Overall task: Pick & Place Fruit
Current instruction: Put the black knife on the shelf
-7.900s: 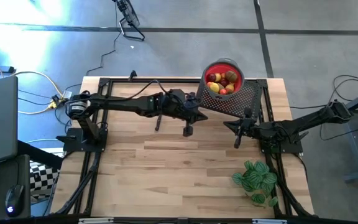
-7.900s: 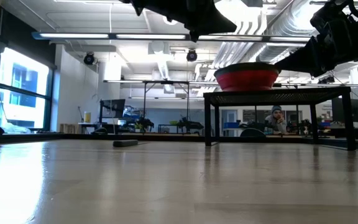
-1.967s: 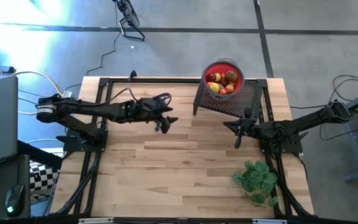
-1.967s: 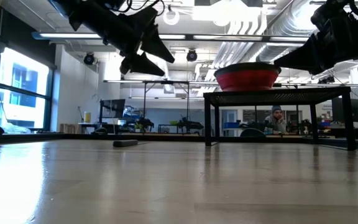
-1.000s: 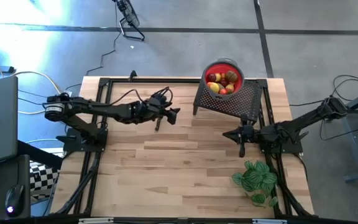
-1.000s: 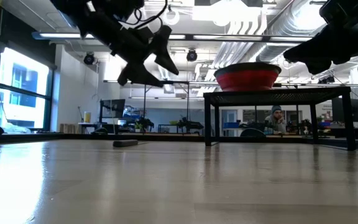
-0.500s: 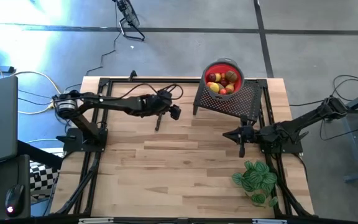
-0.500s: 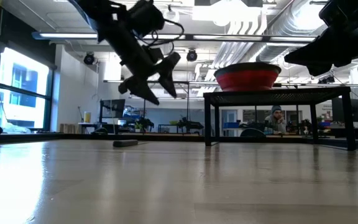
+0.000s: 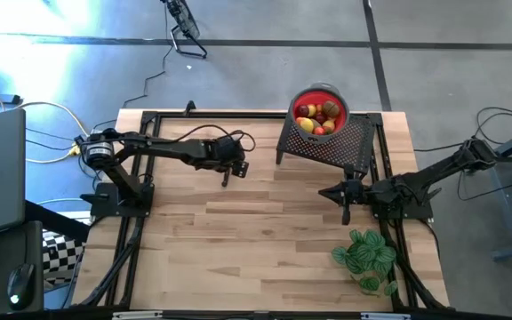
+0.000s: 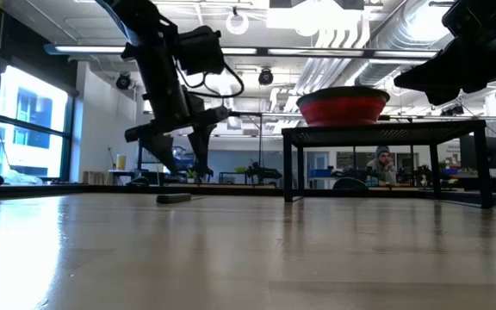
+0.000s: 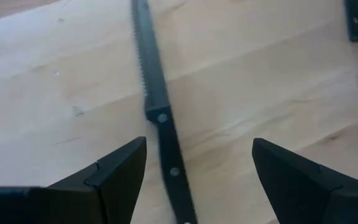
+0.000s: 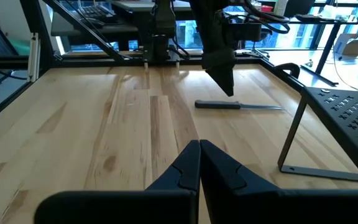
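Observation:
The fruit (image 9: pixel 316 117), small yellow, red and brown pieces, lies heaped in a red bowl (image 9: pixel 335 94) on a black mesh stand (image 9: pixel 327 147) at the table's far right. My left gripper (image 11: pixel 197 155) hangs open, pointing down, just above a thin dark knife (image 11: pixel 166 140) that lies flat on the table. The knife's handle sits between the fingers, apart from both. In the low view my left gripper (image 10: pixel 182 168) stands a little above the knife (image 10: pixel 175 198). My right gripper (image 12: pixel 199 163) is shut, holds nothing, and waits near the stand's front.
A green leafy plant (image 9: pixel 365 258) stands at the near right. The stand's legs (image 12: pixel 291 140) rise from the table near my right gripper. A black frame (image 9: pixel 149 120) runs along the table's far and side edges. Bare wood (image 9: pixel 256 249) fills the middle and near part.
My left gripper has tipped from a forward slant to pointing straight down. It has come down and a little toward the table's left, over the knife. Its fingers have opened. The knife has not moved.

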`<state>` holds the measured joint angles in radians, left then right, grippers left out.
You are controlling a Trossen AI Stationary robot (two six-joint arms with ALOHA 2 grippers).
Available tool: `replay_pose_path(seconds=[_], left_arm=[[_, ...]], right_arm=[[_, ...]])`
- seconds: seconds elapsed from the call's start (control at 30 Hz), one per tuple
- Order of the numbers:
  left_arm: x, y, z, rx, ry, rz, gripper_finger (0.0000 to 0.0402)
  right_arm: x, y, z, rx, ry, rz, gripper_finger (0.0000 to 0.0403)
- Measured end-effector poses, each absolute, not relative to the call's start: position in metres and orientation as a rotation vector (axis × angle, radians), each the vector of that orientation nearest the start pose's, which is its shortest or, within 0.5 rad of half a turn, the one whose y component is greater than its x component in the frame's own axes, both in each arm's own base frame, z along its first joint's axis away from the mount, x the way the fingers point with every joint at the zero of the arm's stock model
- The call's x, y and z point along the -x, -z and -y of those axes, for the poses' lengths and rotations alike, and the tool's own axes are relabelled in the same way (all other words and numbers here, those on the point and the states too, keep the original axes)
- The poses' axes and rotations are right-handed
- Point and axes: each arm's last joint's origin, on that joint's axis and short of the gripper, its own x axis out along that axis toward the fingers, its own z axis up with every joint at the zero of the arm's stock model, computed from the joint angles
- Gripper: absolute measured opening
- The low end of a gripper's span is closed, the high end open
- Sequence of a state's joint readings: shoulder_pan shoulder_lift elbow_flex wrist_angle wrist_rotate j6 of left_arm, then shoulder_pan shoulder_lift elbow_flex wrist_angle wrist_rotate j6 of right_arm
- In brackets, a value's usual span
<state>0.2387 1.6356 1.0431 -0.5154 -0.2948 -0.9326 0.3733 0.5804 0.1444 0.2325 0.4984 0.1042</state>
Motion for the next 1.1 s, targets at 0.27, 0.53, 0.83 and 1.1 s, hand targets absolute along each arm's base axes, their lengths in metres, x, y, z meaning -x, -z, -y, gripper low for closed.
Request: replay_pose_path(seconds=[0.27,0.53,0.83,1.1], left_arm=[[-0.301,-0.193,-0.084,0.786,-0.994,-0.837,0.0287],[-0.306,-0.176,-0.086,0.829,-1.006,-0.890,0.0287],[-0.310,-0.156,-0.083,0.934,-0.966,-0.990,0.0287],[-0.309,-0.155,-0.081,1.000,-0.924,-1.043,0.0287]], right_arm=[[-0.133,-0.181,-0.037,-0.021,0.131,-0.173,0.0002],[-0.133,-0.181,-0.037,-0.024,0.131,-0.173,0.0002],[-0.133,-0.181,-0.037,-0.023,0.131,-0.176,0.0002],[-0.133,-0.181,-0.037,-0.023,0.131,-0.178,0.0002]])
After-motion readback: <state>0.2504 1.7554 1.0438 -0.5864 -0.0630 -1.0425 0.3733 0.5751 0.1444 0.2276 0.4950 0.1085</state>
